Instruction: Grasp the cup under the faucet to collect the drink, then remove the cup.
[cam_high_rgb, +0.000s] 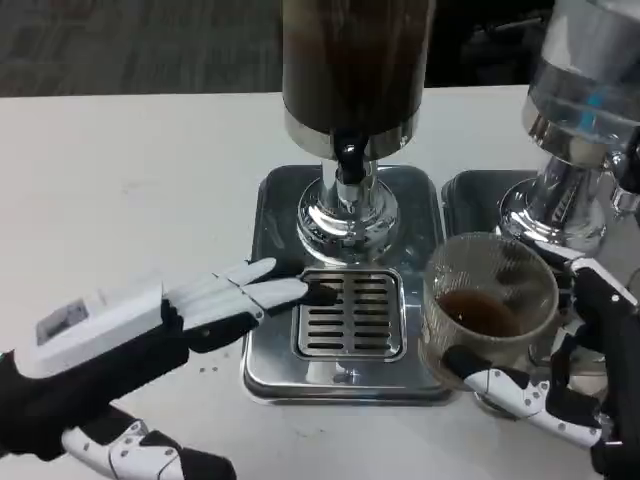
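Note:
A clear ribbed glass cup (490, 305) with dark drink in its bottom sits at the right of the drip tray, gripped by my right hand (560, 385), whose fingers wrap its lower side. The cup is to the right of the black faucet (348, 160), which hangs under the dark drink dispenser (355, 70). My left hand (190, 315) lies open and flat on the left, its fingertips (290, 290) reaching over the left edge of the slotted grate (350, 315).
The steel drip tray (270, 250) holds the dispenser's chrome base (345, 215). A second dispenser (575, 110) with a clear tank stands on its own tray at the back right, close behind the cup. White table stretches to the left.

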